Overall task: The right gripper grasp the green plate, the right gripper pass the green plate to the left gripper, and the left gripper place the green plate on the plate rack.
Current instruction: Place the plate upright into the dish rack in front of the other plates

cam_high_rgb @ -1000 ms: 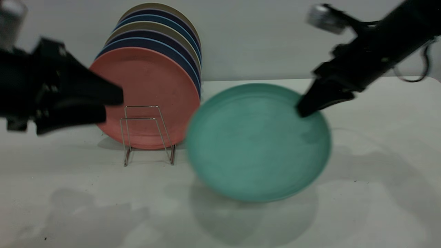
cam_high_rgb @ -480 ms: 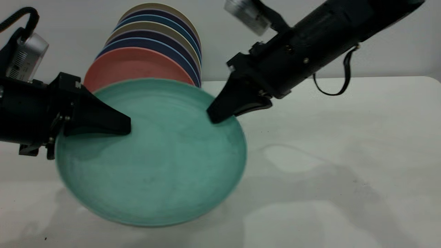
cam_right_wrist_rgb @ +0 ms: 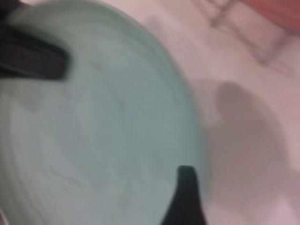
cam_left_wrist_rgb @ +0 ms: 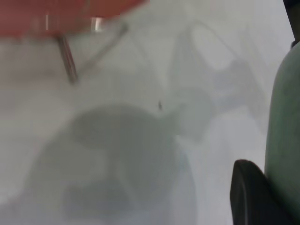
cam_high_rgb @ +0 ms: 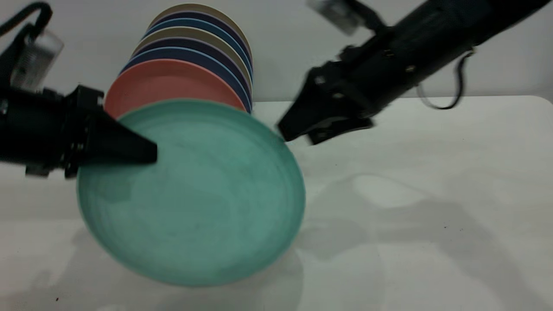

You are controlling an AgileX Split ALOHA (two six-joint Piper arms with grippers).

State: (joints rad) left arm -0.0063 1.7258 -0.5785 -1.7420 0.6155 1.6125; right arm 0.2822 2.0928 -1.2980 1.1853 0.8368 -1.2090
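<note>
Handoff done, I judge: my left end effector clamps the green plate at its left rim, held tilted above the desk before the plate rack's salmon plate; my right end effector, spread open, sits just off the plate's right edge.

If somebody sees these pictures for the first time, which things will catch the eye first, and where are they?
The big green plate fills the front left, held tilted above the table by the left pincer clamped on its left rim. Just off its upper right edge, the right pincer is open and apart from the plate. Behind stands a row of upright plates, a salmon-pink plate in front.
</note>
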